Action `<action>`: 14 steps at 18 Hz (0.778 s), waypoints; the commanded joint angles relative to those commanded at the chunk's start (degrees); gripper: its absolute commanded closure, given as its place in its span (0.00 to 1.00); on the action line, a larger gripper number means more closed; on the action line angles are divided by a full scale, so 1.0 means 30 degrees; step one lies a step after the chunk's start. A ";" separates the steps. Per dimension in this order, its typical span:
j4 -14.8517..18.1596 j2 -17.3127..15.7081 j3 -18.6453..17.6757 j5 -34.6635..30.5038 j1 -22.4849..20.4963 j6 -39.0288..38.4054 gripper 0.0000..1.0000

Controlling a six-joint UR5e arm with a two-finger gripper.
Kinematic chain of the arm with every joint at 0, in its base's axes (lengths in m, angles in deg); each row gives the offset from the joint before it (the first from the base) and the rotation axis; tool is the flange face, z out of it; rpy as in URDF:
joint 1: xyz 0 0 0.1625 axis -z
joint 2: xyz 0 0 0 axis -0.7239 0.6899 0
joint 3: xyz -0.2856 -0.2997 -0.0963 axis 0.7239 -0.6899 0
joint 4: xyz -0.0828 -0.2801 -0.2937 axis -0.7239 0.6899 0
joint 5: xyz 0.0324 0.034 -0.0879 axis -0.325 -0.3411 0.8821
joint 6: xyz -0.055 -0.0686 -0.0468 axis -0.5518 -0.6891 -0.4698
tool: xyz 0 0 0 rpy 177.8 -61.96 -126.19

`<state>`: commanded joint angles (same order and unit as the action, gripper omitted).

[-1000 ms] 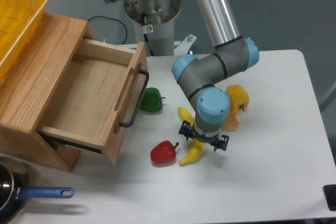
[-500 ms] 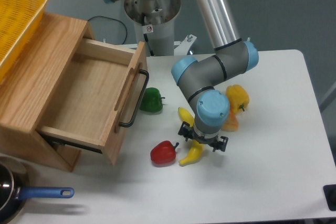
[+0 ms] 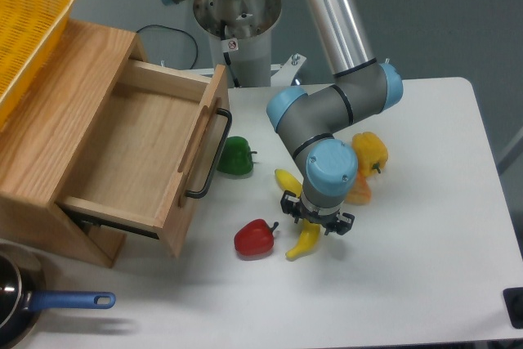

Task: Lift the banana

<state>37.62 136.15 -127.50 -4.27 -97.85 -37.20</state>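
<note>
The banana (image 3: 303,240) lies directly under the pincer (image 3: 317,224), its middle hidden by the wrist so that only its two ends show: one pointed tip pokes out on the drawer-ward side above the pincer, the other sticks out below it toward the camera. That straddling placement reads as a grasp across the fruit's slim middle, where two fingers can close on the most balanced part of a long curved shape. Whether the fingers are already clamped on it cannot be told; the blue-capped wrist covers the gap, and only the dark finger mounts show on either side, so its exact width stays unseen. The banana still rests on the counter (image 3: 425,267). The arm comes down from the base behind, folds at a blue-jointed elbow above the pincer, and points its last link straight down, a top-down approach suited to a low object lying flat. Close neighbours explain the tight vertical pose: the red pepper (image 3: 254,238) sits just beside the pincer toward the drawer (image 3: 147,149), the yellow bell pepper (image 3: 370,151) and an orange wedge (image 3: 359,192) lie just behind it on the far side, and the green pepper (image 3: 236,156) is farther off near the drawer handle.
</note>
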 joint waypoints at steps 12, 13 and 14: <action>0.0175 -0.0760 0.0293 -0.0088 0.0059 0.0029 0.64; 0.0379 -0.0965 0.0409 -0.0088 0.0059 0.0058 0.64; 0.0671 -0.1054 0.0729 -0.0088 0.0059 0.0117 0.64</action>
<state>39.63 132.99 -125.31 -4.53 -97.67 -36.85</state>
